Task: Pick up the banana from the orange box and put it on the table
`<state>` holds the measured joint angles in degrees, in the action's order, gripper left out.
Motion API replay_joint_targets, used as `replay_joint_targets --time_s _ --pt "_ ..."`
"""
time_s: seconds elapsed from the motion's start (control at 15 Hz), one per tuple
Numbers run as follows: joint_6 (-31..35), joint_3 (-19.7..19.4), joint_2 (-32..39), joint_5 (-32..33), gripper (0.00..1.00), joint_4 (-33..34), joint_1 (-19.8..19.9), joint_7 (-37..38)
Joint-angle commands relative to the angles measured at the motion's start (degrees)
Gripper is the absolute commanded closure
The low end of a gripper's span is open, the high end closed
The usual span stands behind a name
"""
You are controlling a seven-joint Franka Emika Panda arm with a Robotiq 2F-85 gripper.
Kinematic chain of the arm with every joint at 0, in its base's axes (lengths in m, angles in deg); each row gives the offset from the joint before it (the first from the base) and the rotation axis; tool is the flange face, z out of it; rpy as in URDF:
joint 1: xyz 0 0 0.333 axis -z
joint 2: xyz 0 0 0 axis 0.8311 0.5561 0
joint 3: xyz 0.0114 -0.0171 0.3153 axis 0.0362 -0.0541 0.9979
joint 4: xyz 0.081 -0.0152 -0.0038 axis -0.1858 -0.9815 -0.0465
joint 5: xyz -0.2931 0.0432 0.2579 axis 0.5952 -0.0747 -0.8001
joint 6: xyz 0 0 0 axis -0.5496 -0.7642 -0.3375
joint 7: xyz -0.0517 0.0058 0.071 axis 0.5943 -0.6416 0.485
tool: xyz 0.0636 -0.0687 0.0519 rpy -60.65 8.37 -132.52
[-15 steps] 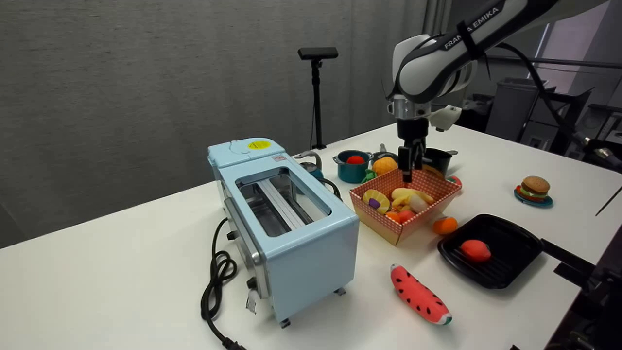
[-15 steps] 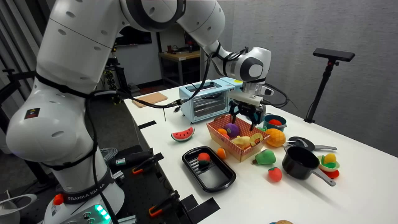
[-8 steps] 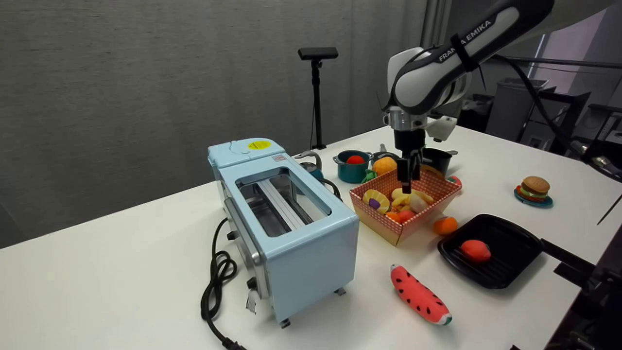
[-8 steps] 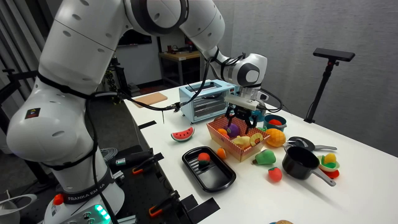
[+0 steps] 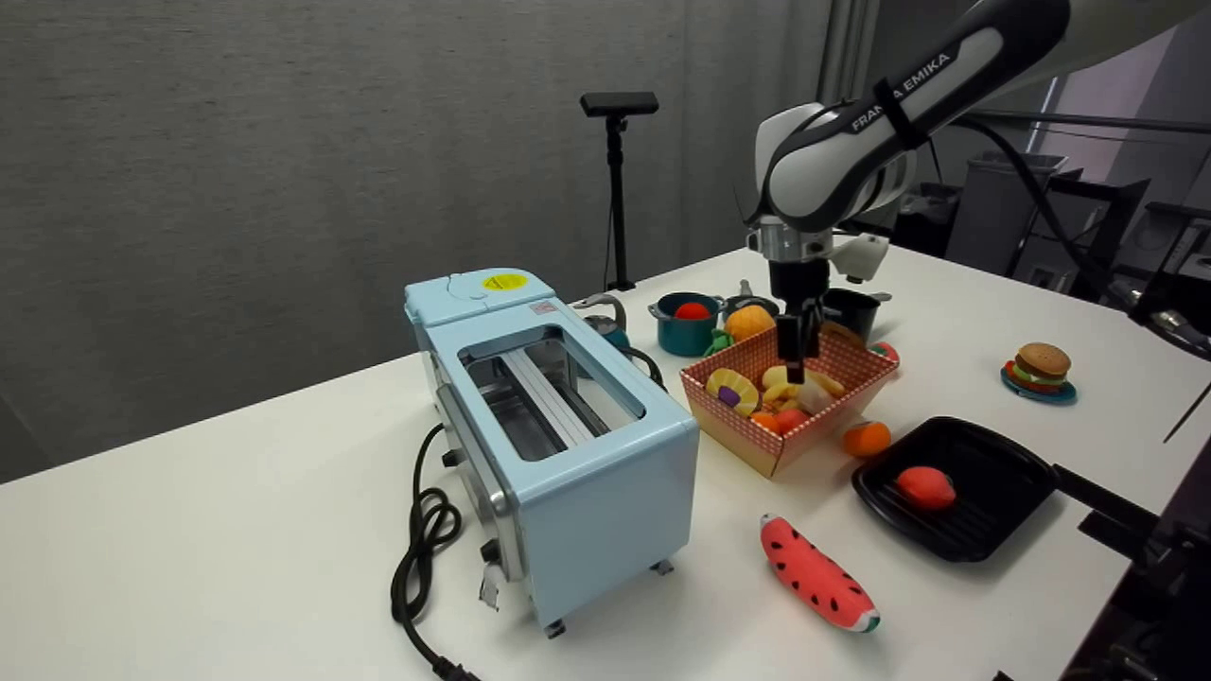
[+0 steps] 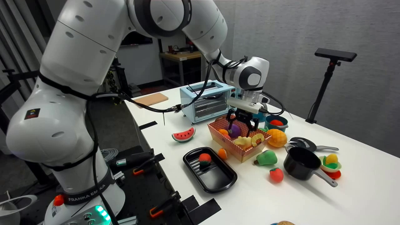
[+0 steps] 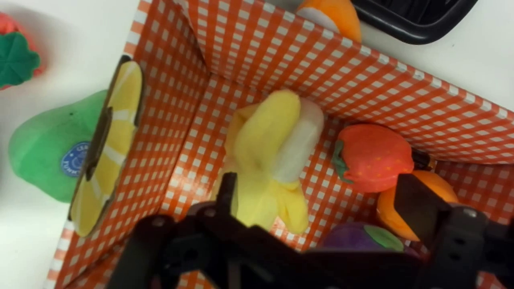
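The banana (image 7: 263, 138) is yellow with a white peeled part. It lies inside the red-orange checked box (image 7: 289, 48) and also shows in an exterior view (image 6: 243, 142). The box shows in both exterior views (image 5: 733, 440) (image 6: 224, 143) and stands on the white table (image 5: 236, 567). My gripper (image 7: 322, 193) points down into the box, jaws wide apart, with nothing between them held. In the wrist view its left finger (image 7: 227, 190) overlaps the banana's near end, and its right finger is over an orange fruit. I cannot tell whether the left finger touches the banana.
Beside the banana in the box lie a strawberry (image 7: 375, 156), an orange fruit (image 7: 433, 188) and a purple fruit (image 7: 349, 237). A lemon slice (image 7: 116, 148) leans on the box wall. Near the box are a blue toaster (image 5: 605, 511), a black tray (image 5: 984, 515) and a watermelon slice (image 5: 818, 577).
My gripper has come down from above the box rim to inside the box, mostly in the earlier half second, and stays open. The box and the toys have not moved.
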<state>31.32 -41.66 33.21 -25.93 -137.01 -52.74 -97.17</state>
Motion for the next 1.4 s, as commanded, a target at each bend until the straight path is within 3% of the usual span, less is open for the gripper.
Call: replay_joint_targets --time_s 0.0,0.8,0.87,0.93,1.33 --pt "-1.0 0.7 1.3 -1.8 0.0 2.0 1.5 -2.7" --pt "-2.4 0.0 8.7 -0.8 0.0 7.5 1.5 -1.7" --pt "-2.4 0.0 9.1 -0.8 0.18 7.9 1.5 -1.7" --pt "-2.6 0.0 9.5 -0.9 0.28 8.3 1.5 -1.7" --pt "-2.7 -0.4 10.2 -0.4 0.73 8.9 1.4 -1.2"
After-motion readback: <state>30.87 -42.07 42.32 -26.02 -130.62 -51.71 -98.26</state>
